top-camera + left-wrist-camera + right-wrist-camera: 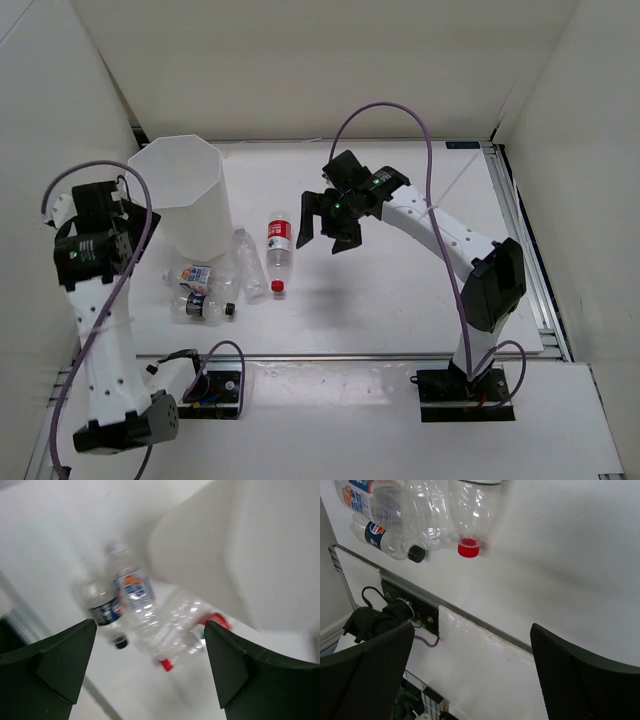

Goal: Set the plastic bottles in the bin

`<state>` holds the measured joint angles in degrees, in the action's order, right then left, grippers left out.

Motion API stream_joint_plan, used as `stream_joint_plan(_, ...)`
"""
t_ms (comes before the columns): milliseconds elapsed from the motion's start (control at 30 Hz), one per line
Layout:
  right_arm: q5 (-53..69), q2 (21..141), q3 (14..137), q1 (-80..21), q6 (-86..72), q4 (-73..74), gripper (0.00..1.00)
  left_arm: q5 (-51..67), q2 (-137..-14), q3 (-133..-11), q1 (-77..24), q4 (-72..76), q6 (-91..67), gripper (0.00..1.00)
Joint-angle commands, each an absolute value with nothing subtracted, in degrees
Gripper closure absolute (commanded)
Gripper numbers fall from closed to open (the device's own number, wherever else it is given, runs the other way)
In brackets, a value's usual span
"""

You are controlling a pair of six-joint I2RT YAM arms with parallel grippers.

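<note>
Plastic bottles (278, 255), four, lying beside one white bin (190, 212)

Lit brightly and evenly from above, washing the white bench (400, 310) almost flat. Throws only a faint soft shadow right of the bin (185, 190). Smears the left wrist view with motion blur, bottles (145, 615) beside the bin included. Looks sharper elsewhere.

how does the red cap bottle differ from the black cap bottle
The red-capped bottle has a red-and-white label; the black-capped bottle has a dark blue one. The red-capped bottle lies lengthwise, cap pointing to the near side; the black-capped bottle lies crosswise, cap pointing right. Both are clear, on their sides, outside the bin.
</note>
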<state>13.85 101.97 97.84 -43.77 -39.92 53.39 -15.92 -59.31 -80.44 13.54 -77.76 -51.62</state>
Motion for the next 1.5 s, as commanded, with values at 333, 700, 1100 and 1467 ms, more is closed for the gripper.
stream_joint_plan(333, 15.29, 118.2, 110.55, -43.15, -32.08, 42.63, 0.0, -5.98, -50.81, -87.89, 4.13, -74.0, -38.75, 0.0)
stream_joint_plan(700, 18.71, 134.46, 120.58, -43.15, -32.7, 42.63, 0.0, -9.93, -42.2, -88.16, 3.6, -72.95, -35.51, 0.0)
stream_joint_plan(1100, 24.7, 134.75, 118.57, -43.15, -32.7, 41.48, 0.47, -12.57, -42.19, -89.21, 3.08, -79.19, -33.75, 0.0)
stream_joint_plan(1467, 23.56, 116.98, 121.79, -43.24, -54.04, 9.44, 0.73, -8.8, -41.65, -89.46, 3.08, -81.03, -35.07, 0.0)
